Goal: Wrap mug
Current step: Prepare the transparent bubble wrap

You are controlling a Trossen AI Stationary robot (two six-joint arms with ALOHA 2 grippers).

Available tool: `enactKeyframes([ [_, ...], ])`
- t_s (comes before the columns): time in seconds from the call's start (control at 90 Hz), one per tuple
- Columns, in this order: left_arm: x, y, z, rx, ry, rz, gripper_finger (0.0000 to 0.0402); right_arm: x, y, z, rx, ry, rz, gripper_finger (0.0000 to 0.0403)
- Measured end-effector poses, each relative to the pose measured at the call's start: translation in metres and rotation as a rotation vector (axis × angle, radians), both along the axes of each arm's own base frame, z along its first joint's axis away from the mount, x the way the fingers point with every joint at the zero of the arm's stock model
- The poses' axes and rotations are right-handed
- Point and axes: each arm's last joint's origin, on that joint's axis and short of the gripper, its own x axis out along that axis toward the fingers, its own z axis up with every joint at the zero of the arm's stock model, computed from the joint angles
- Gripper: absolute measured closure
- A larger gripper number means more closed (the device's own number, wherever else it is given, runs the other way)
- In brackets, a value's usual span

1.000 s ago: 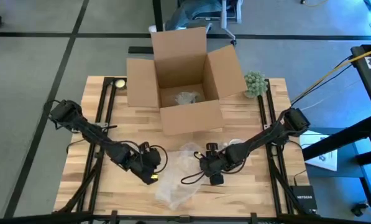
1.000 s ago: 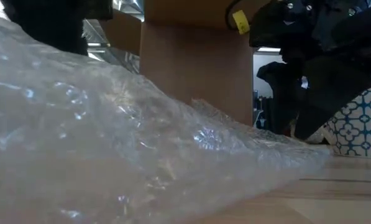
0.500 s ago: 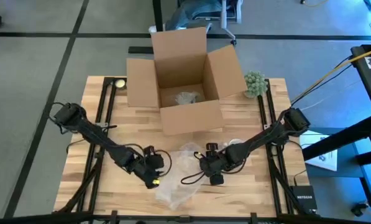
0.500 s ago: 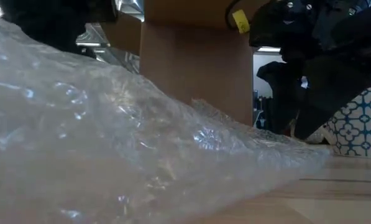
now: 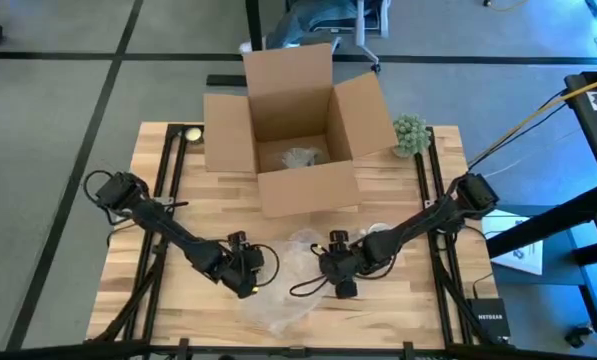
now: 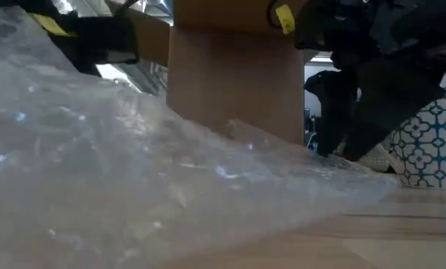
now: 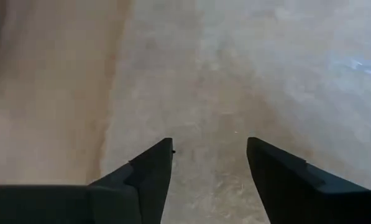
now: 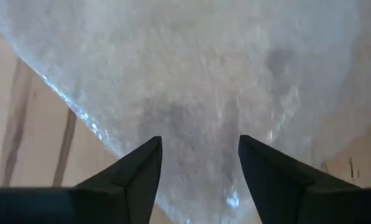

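Near the lower middle of the high view, a crumpled sheet of bubble wrap (image 5: 283, 285) is lying on the wooden table (image 5: 388, 205), and both grippers are working at its edges. The left gripper (image 5: 250, 283) is sitting at the sheet's left side, its fingers spread with a gap showing between them in the left wrist view, nothing pinched there. The right gripper (image 5: 327, 268) is at the sheet's right side, fingers likewise parted over the plastic (the right wrist view is showing film filling the space ahead of them, not clamped).

As for progress, the wrapping is looking early: the sheet is lying loose and wrinkled, not folded into a bundle. The mug, white with a blue pattern (image 6: 428, 146), is standing at the right edge of the low view; it is sitting beside the wrap, not inside it.

Toward the upper middle of the high view, an open cardboard box (image 5: 293, 130) is holding a bit of clear packing, and a small green plant (image 5: 410, 133) is standing just right of it.
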Motion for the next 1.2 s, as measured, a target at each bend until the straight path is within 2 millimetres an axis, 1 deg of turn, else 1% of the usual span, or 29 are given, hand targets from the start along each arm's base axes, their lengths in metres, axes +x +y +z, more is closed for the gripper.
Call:
enactKeyframes([
  [0.122, 0.0, 0.005, -0.001, 0.034, 0.028, -0.013, 0.0211, 0.0, 0.0, 0.0, 0.002, 0.0, -0.002, 0.0203],
  [0.2, 0.003, 0.009, -0.001, 0.045, 0.034, -0.02, 0.0225, 0.001, 0.0, 0.0, 0.007, -0.01, -0.002, 0.0203],
  [0.289, 0.004, 0.013, -0.001, 0.052, 0.042, -0.009, 0.0264, 0.002, 0.001, 0.001, 0.015, -0.023, -0.002, 0.0203],
  [0.478, 0.003, 0.022, 0.0, 0.061, 0.069, 0.029, 0.0381, 0.001, 0.007, 0.002, 0.02, -0.035, 0.017, 0.0203],
  [0.533, 0.004, 0.022, 0.001, 0.063, 0.067, 0.024, 0.0393, 0.0, 0.008, 0.002, 0.021, -0.035, 0.022, 0.0203],
  [0.656, 0.006, 0.021, 0.008, 0.075, 0.091, 0.022, 0.0399, -0.002, 0.013, 0.002, 0.02, -0.039, 0.036, 0.0203],
  [0.756, 0.006, 0.018, 0.027, 0.101, 0.125, 0.013, 0.0401, -0.004, 0.018, 0.002, 0.0, -0.058, 0.041, 0.0203],
  [0.856, 0.005, 0.013, 0.055, 0.141, 0.125, 0.004, 0.0401, -0.003, 0.021, 0.004, -0.012, -0.095, 0.039, 0.0203],
  [0.989, -0.003, 0.012, 0.091, 0.204, 0.108, 0.032, 0.0402, 0.002, 0.025, 0.007, 0.019, -0.162, 0.038, 0.0203],
  [1.122, -0.013, 0.011, 0.118, 0.24, 0.096, 0.047, 0.0401, 0.005, 0.027, 0.01, 0.04, -0.206, 0.037, 0.0203],
  [1.2, -0.019, 0.01, 0.13, 0.247, 0.1, 0.038, 0.0401, 0.003, 0.026, 0.017, 0.03, -0.204, 0.051, 0.0203],
])
